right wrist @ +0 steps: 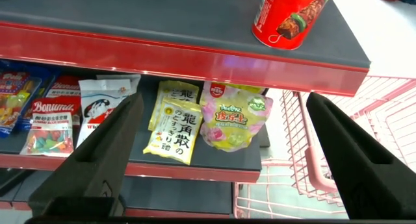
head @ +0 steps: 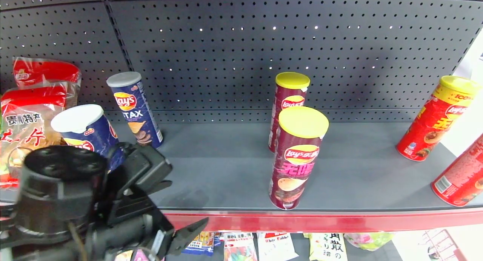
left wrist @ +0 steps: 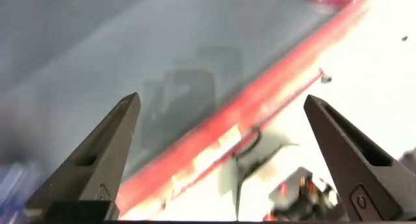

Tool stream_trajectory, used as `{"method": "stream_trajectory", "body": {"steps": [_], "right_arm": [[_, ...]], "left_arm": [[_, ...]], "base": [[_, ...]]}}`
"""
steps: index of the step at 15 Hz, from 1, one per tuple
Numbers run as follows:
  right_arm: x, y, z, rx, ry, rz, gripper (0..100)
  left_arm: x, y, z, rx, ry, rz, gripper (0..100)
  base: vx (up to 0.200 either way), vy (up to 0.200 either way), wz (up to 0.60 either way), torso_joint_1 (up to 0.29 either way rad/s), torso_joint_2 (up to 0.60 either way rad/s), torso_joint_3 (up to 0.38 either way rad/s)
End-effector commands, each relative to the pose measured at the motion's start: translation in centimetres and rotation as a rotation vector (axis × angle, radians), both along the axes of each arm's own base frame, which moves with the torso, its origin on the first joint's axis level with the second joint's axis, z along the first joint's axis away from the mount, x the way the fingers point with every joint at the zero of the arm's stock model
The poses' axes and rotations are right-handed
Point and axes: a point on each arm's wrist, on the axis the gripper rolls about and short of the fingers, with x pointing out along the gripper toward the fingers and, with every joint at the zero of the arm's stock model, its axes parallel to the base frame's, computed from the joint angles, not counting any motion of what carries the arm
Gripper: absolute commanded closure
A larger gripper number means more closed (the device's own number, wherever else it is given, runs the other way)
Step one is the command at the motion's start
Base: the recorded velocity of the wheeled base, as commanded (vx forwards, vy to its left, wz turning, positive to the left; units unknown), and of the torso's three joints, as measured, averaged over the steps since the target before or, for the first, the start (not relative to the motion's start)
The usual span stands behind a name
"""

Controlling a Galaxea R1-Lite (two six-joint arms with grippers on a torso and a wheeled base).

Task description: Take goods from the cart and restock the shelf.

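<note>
On the shelf (head: 226, 170), a front tube (head: 298, 159) stands just before a back tube (head: 288, 96); bags (head: 30, 117) lie at nine o'clock, side tubes (head: 434, 121) at three o'clock

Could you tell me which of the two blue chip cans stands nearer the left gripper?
The white-lidded blue can, partly hidden by the left arm; the grey-lidded blue can stands farther back by the pegboard.

Head above, wrists near shelf (head: 226, 170)

Black left pincer (left wrist: 221, 99) tapers to wedge tips, seemingly matte plastic.
</note>
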Motion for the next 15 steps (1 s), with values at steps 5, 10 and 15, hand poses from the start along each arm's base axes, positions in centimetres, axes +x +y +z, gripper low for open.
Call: {"method": "stream_trajectory", "body": {"steps": [5,10,15], "right_arm": [[0.0,0.0,0.0,-0.001,0.003,-0.005,0],[0.0,0.0,0.0,-0.003,-0.003,-0.007,0],[-0.1,0.0,0.0,-0.007,-0.008,-0.006,0]], "left_arm": [[-9.8,10.2,2.9,-0.020,-0.159,0.255,0],[-17.7,14.2,-2.1,0.017,-0.137,0.794,0],[-19.4,14.2,-6.1,-0.066,-0.176,0.799,0]], "base": [[0.000,0.000,0.00,0.000,0.00,0.000],[0.000,0.000,0.00,0.000,0.00,0.000],[0.000,0.000,0.00,0.000,0.00,0.000]]}}
